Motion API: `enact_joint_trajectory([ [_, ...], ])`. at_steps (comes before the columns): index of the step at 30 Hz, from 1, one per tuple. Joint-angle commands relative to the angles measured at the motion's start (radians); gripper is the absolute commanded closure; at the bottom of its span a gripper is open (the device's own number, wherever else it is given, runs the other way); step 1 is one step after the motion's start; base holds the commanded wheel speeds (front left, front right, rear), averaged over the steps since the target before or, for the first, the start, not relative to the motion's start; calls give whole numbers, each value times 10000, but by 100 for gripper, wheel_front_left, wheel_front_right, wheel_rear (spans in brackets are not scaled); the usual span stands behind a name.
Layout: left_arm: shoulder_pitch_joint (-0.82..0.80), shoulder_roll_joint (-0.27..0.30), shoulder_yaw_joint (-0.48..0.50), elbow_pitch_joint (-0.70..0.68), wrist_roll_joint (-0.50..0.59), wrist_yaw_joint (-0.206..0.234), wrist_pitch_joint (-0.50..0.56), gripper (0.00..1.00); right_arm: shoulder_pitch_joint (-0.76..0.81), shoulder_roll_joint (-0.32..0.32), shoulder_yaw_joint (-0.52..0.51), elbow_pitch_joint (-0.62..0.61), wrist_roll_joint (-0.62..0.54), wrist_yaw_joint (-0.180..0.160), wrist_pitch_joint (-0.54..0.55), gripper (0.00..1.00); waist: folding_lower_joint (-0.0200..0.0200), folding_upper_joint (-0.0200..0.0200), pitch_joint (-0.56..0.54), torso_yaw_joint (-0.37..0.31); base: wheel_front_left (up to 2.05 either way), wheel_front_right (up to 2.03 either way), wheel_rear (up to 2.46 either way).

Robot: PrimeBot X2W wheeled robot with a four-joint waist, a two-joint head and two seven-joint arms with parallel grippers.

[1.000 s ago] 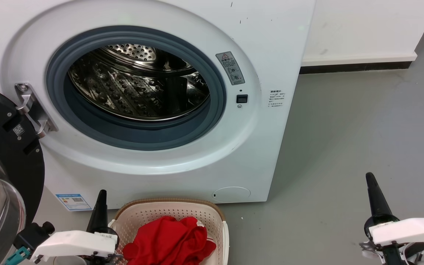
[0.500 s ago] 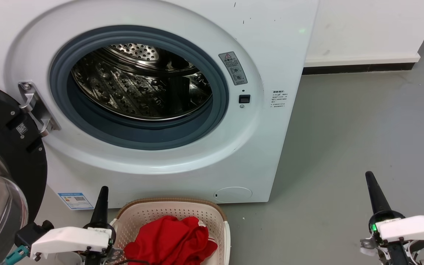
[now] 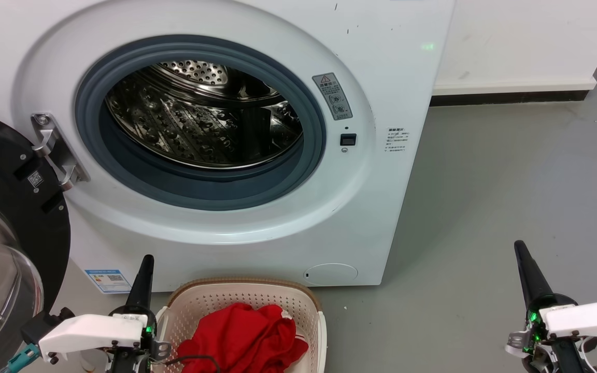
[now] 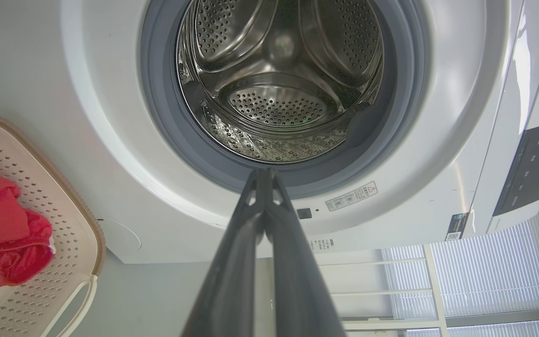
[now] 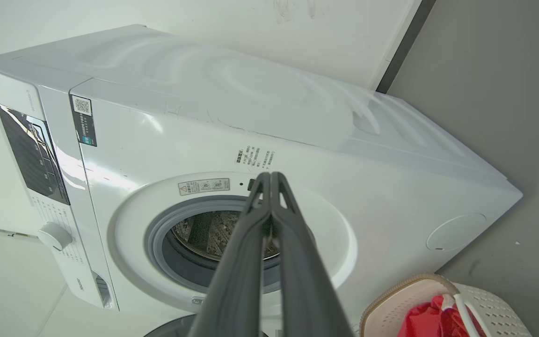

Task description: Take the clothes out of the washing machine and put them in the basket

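Clothes [image 3: 244, 336]: a bright red heap is seen lying in the basket [image 3: 210, 303], low in the head view.
Axis: the heap is spread across the basket's width, left to right in the head view; no pointing end can be told.
Look: soft crumpled folds are shown, with a white stripe [image 3: 279, 314] at the heap's right edge.
Basket: cream perforated walls and a brown rim are seen; it is set on the floor [image 3: 511, 181] just in front of the washer [image 3: 381, 77].
Washer: white, with a grey gasket [image 3: 86, 129] round the porthole; the door [image 3: 18, 207] is swung open to the left.
Drum [image 3: 200, 129]: bare perforated steel is shown.
Left gripper [image 3: 145, 264]: the fingers are pressed together with nothing between them; it is placed just left of the basket.
Right gripper [image 3: 520, 248]: the fingers are likewise together, with nothing held; it is placed over the floor, well apart from the basket.
Views: the drum's back wall and ribs are shown from the left wrist; the washer's top, dark panel [image 5: 31, 150] and knob [image 5: 54, 235] are shown from the right wrist; the door hinge is shown from the head.
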Motion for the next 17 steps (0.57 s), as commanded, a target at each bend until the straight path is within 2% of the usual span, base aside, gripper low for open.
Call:
enact_joint_trajectory([
  [1,-139,-2,21,5,-191,-82,47,100,-284,-39,-31,-7,204,-1,67,100,-1,0,0,5,0,0,0],
  [17,-310,-9,124,225,-1541,-223,377,100,-384,-6,-129,152,1587,-2,418,100,-1,0,-9,101,0,0,0],
])
